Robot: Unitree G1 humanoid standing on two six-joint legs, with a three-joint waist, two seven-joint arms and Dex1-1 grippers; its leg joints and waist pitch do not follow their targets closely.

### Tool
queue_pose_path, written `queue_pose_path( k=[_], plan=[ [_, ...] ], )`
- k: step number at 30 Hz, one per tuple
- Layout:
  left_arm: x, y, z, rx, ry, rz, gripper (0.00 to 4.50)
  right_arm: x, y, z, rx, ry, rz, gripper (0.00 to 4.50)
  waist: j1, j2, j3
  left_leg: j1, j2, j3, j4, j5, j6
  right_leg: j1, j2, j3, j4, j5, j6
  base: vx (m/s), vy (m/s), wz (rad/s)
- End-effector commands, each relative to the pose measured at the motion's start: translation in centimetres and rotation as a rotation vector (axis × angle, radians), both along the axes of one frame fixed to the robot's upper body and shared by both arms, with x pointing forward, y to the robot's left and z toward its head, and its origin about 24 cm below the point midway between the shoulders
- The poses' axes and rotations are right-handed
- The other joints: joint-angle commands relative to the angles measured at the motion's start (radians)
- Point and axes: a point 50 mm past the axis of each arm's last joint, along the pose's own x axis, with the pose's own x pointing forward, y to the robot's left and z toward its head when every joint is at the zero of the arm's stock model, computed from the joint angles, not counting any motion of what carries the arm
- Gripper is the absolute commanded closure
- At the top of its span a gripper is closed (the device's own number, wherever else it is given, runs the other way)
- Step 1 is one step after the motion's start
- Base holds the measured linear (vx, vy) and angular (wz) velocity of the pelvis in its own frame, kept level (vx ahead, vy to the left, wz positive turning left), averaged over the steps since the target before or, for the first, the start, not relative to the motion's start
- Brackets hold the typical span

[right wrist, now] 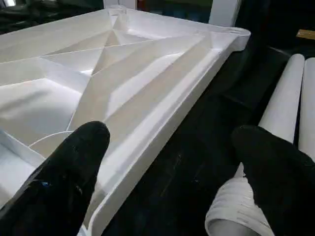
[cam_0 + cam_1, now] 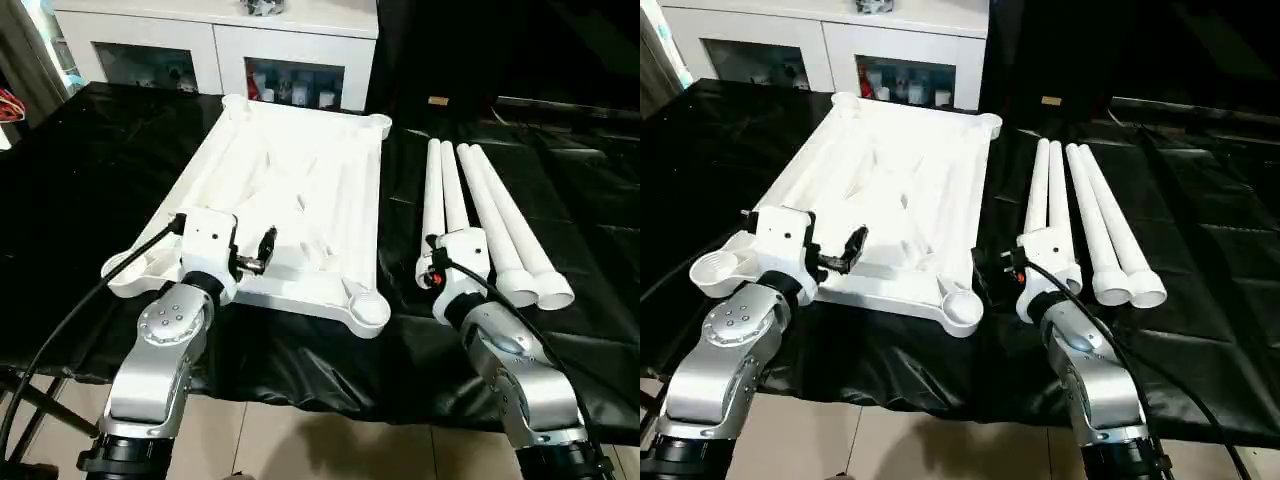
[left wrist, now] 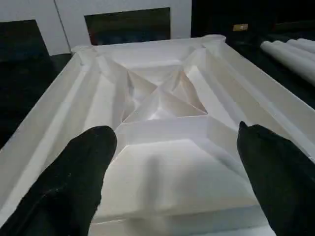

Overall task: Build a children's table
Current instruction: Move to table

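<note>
With both hands open and empty, close right hand (image 1: 167, 172) squarely around nearest leg (image 2: 433, 205), then seat flared end into corner socket (image 2: 368, 310).

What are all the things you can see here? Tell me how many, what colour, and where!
Table top: one, white, upside down on the black sheet, ribs facing up.
Legs: four, white, lying side by side on the sheet, right of the table top.
Black sheet: one, covering the work surface.
Cabinet: one, white with glass doors, behind the sheet.
Left gripper: one, black fingers, open, over the table top's near end.
Right gripper: one, black fingers, open, above the gap between table top and legs.
</note>
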Motion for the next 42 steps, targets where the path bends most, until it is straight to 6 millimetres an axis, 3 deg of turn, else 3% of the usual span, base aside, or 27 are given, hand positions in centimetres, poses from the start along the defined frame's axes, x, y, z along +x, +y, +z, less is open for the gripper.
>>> queue_pose_path(
  k=[1,2,4,5,6,7,8,9,10,12,13,14,17,23,30,39,42],
  plan=[
    [-0.19,0.02,0.07,0.003,0.005,0.0,0.02,-0.12,-0.15,-0.17,-0.018,0.012,-0.005,0.0,0.002,0.006,-0.072,0.008,-0.009,0.003,-0.043,0.056,0.169,0.065,-0.009,0.012,-0.025,0.291,-0.148,0.0,0.0,0.0],
    [-0.19,0.03,0.06,0.003,0.005,0.0,0.02,-0.14,-0.14,-0.18,-0.018,0.012,-0.005,0.0,0.003,0.007,-0.072,0.004,-0.008,0.002,-0.04,0.08,0.169,0.061,-0.012,0.013,-0.021,0.308,-0.149,0.0,0.0,0.0],
    [-0.19,0.03,0.04,0.004,0.005,0.0,0.02,-0.15,-0.14,-0.19,-0.018,0.012,-0.005,0.0,0.004,0.01,-0.077,0.002,0.001,-0.006,-0.024,0.196,0.171,0.04,-0.021,0.012,0.0,0.401,-0.158,0.0,0.0,0.0],
    [-0.19,0.03,0.04,0.004,0.004,0.0,0.02,-0.15,-0.13,-0.19,-0.018,0.012,-0.004,0.0,0.005,0.005,-0.077,-0.01,0.004,-0.009,-0.012,0.285,0.158,0.031,-0.027,0.017,0.013,0.488,-0.158,0.0,0.0,0.0],
    [-0.19,0.03,0.04,0.004,0.004,0.0,0.02,-0.15,-0.13,-0.19,-0.018,0.012,-0.004,0.0,0.008,0.004,-0.079,-0.015,0.005,-0.009,-0.007,0.318,0.142,0.028,-0.031,0.02,0.02,0.534,-0.155,0.0,0.0,0.0],
    [-0.18,0.03,0.02,0.007,0.003,0.002,0.02,-0.17,-0.11,-0.19,-0.016,0.012,-0.004,0.0,0.014,-0.001,-0.084,-0.023,0.007,-0.011,0.004,0.402,0.088,0.013,-0.033,0.024,0.04,0.693,-0.136,-0.066,-0.005,-0.02],
    [-0.19,0.01,-0.06,0.019,0.006,0.003,0.02,-0.18,-0.11,-0.19,-0.011,0.012,-0.004,0.0,0.016,0.0,-0.085,-0.025,0.007,-0.012,0.005,0.41,0.067,0.01,-0.032,0.023,0.045,0.725,-0.129,-0.122,-0.009,-0.03],
    [-0.19,0.0,-0.12,0.027,0.007,0.003,0.02,-0.19,-0.1,-0.2,-0.008,0.012,-0.005,0.0,0.018,0.001,-0.076,-0.026,0.01,-0.009,-0.001,0.332,0.027,-0.004,-0.035,0.021,0.038,0.686,-0.12,-0.092,-0.007,-0.02],
    [-0.2,0.02,-0.17,0.033,0.008,0.002,0.02,-0.18,-0.14,-0.19,-0.001,0.013,-0.008,0.0,0.018,0.004,-0.067,-0.023,0.017,-0.007,-0.016,0.177,-0.012,-0.011,-0.044,0.019,0.022,0.543,-0.122,-0.114,-0.023,-0.02],
    [-0.21,0.02,-0.16,0.033,0.007,0.001,0.02,-0.18,-0.17,-0.19,0.002,0.014,-0.009,0.0,0.014,0.007,-0.055,-0.016,0.025,-0.007,-0.034,-0.001,-0.045,-0.016,-0.053,0.02,0.002,0.331,-0.129,-0.088,-0.024,-0.01],
    [-0.22,0.03,-0.14,0.033,0.005,0.0,0.02,-0.18,-0.17,-0.19,0.004,0.014,-0.011,0.0,0.009,0.008,-0.044,-0.007,0.033,-0.004,-0.05,-0.162,-0.075,-0.024,-0.061,0.025,-0.019,0.076,-0.134,-0.121,-0.018,0.01],
    [-0.23,0.03,-0.13,0.034,0.004,-0.001,0.02,-0.18,-0.17,-0.2,0.004,0.015,-0.011,0.0,0.008,0.008,-0.04,-0.005,0.034,-0.004,-0.056,-0.213,-0.079,-0.028,-0.065,0.028,-0.03,-0.042,-0.131,-0.121,-0.018,0.01],
    [-0.23,0.05,-0.12,0.034,0.004,-0.001,0.02,-0.17,-0.17,-0.2,0.005,0.015,-0.012,0.0,0.007,0.006,-0.032,-0.004,0.032,-0.005,-0.066,-0.279,-0.084,-0.037,-0.069,0.031,-0.05,-0.231,-0.109,-0.114,-0.014,-0.02],
    [-0.3,0.03,-0.1,0.037,0.002,-0.004,0.02,-0.15,-0.22,-0.24,0.008,0.018,-0.016,0.0,0.003,0.0,-0.037,-0.012,0.027,-0.003,-0.067,-0.245,-0.075,-0.048,-0.068,0.031,-0.058,-0.265,-0.093,-0.054,-0.007,-0.03],
    [-0.47,0.02,-0.18,0.035,0.007,-0.005,0.02,-0.21,-0.21,-0.35,0.012,0.025,-0.017,0.0,0.002,0.004,-0.044,-0.019,0.028,-0.003,-0.067,-0.193,-0.067,-0.05,-0.062,0.028,-0.047,-0.143,-0.113,0.0,0.0,0.0],
    [-0.43,0.31,-0.42,0.051,0.021,0.03,0.02,-0.25,-0.36,-0.39,0.024,0.026,-0.028,0.0,0.005,0.003,-0.065,-0.028,0.022,-0.001,-0.045,0.002,-0.037,-0.033,-0.053,0.025,-0.011,0.254,-0.146,0.0,0.0,0.0],
    [-0.34,0.45,-0.38,0.06,0.009,0.031,0.02,-0.19,-0.6,-0.18,0.042,0.012,-0.048,0.0,0.004,0.004,-0.06,-0.029,0.023,0.001,-0.048,-0.018,-0.035,-0.037,-0.052,0.023,-0.014,0.258,-0.147,0.0,0.0,0.0]
  ],
)
